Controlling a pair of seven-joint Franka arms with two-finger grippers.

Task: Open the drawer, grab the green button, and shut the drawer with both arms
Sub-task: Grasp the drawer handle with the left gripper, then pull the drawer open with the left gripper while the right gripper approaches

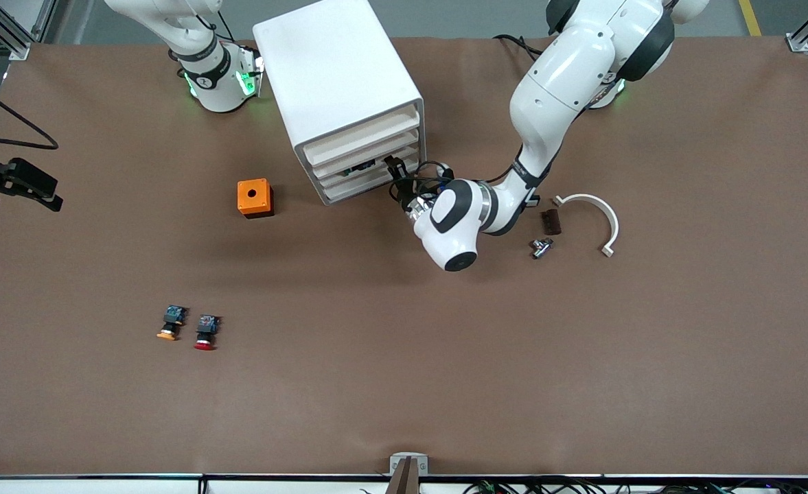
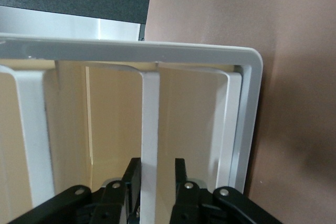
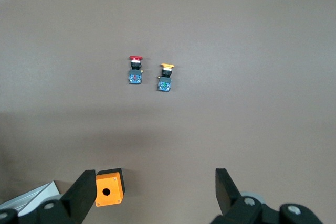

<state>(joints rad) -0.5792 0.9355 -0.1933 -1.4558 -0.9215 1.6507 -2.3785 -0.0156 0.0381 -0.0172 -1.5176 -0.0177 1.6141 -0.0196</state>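
Note:
The white four-drawer cabinet [image 1: 335, 75] stands between the arms' bases, with its drawer fronts toward the front camera. My left gripper [image 1: 395, 173] is at the front of the third drawer [image 1: 349, 177]. In the left wrist view the left gripper [image 2: 157, 163] is open astride the drawer's white front lip [image 2: 150, 124]; one finger [image 2: 134, 174] touches the lip and the other stands apart. A small dark thing [image 1: 362, 167] shows at that drawer's rim; I cannot tell whether it is the green button. My right gripper [image 3: 155, 179] is open and empty, high over the table at the left edge of the front view.
An orange box with a round hole [image 1: 255, 197] sits near the cabinet. A red-capped button [image 1: 204, 333] and a yellow-orange-capped button [image 1: 170, 322] lie nearer the front camera. A white curved piece [image 1: 599, 213], a brown block [image 1: 550, 221] and a small metal part [image 1: 541, 247] lie toward the left arm's end.

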